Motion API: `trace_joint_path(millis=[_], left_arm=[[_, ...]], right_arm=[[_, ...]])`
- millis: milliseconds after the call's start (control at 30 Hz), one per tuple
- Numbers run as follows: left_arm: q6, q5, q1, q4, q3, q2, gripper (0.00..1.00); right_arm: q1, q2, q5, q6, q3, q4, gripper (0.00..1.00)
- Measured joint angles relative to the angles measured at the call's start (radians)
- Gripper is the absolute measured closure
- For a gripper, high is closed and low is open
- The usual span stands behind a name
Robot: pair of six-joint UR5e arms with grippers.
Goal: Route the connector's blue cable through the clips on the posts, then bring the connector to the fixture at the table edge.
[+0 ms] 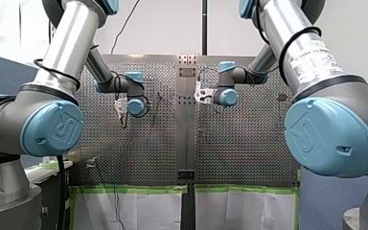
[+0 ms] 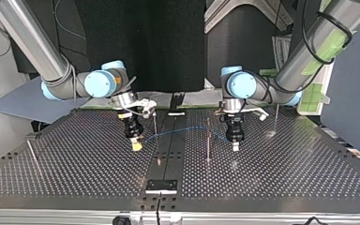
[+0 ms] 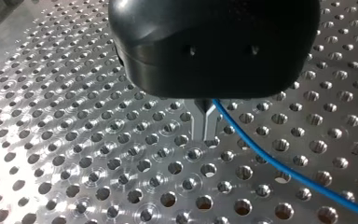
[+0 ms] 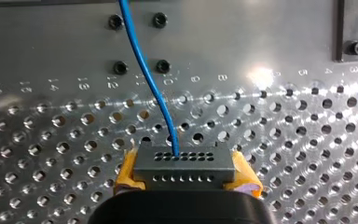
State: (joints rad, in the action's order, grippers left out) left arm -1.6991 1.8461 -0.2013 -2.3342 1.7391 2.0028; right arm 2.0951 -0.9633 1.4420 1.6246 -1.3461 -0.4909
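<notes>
1. At the top view's left, my right gripper (image 2: 136, 145) clamps the connector (image 4: 184, 165) between yellow pads (image 4: 127, 173).
2. The blue cable (image 2: 183, 128) hangs across the middle, past the posts (image 2: 209, 145).
3. Further right, my left gripper (image 2: 235, 146) has its fingers (image 3: 205, 123) pressed together, with the cable just beside them.

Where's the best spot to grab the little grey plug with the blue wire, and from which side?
Grab the connector by its two short ends, coming from behind, opposite the blue cable. It is a wide block with flat ends, and the cable leaves its front face, so that face should stay free. My right gripper holds it this way, with yellow pads on the ends.
</notes>
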Motion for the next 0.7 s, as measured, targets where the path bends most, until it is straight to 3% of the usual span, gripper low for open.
trace_joint_path(millis=[67, 100, 167, 200, 233, 267, 300, 333, 700], left_arm=[[0.001, 0.000, 0.000, 0.000, 0.000, 0.000, 0.69], [0.004, 0.001, 0.000, 0.001, 0.000, 0.000, 0.69], [0.009, 0.001, 0.000, 0.001, 0.000, 0.000, 0.46], [0.014, 0.001, 0.000, 0.001, 0.000, 0.000, 0.46], [0.018, 0.001, 0.000, 0.001, 0.000, 0.000, 0.26], [0.023, 0.001, 0.000, 0.002, 0.000, 0.000, 0.19], [0.028, 0.001, 0.000, 0.002, 0.000, 0.000, 0.19], [0.031, 0.001, 0.000, 0.002, 0.000, 0.000, 0.00], [0.042, 0.028, 0.001, -0.044, 0.000, 0.000, 0.00]], right_arm=[[0.002, 0.001, 0.000, 0.000, 0.000, 0.008, 1.00], [0.002, 0.001, 0.001, 0.000, 0.000, 0.013, 1.00], [0.004, 0.002, 0.001, 0.000, 0.000, 0.021, 1.00], [0.004, 0.002, 0.002, 0.000, 0.000, 0.024, 1.00], [0.005, 0.002, 0.002, 0.000, 0.000, 0.026, 1.00], [0.006, 0.003, 0.002, 0.000, 0.000, 0.028, 1.00], [0.006, 0.003, 0.002, 0.000, 0.000, 0.029, 1.00], [0.007, 0.003, 0.003, 0.000, 0.000, 0.029, 1.00], [0.010, 0.004, 0.004, -0.002, 0.000, 0.037, 1.00]])
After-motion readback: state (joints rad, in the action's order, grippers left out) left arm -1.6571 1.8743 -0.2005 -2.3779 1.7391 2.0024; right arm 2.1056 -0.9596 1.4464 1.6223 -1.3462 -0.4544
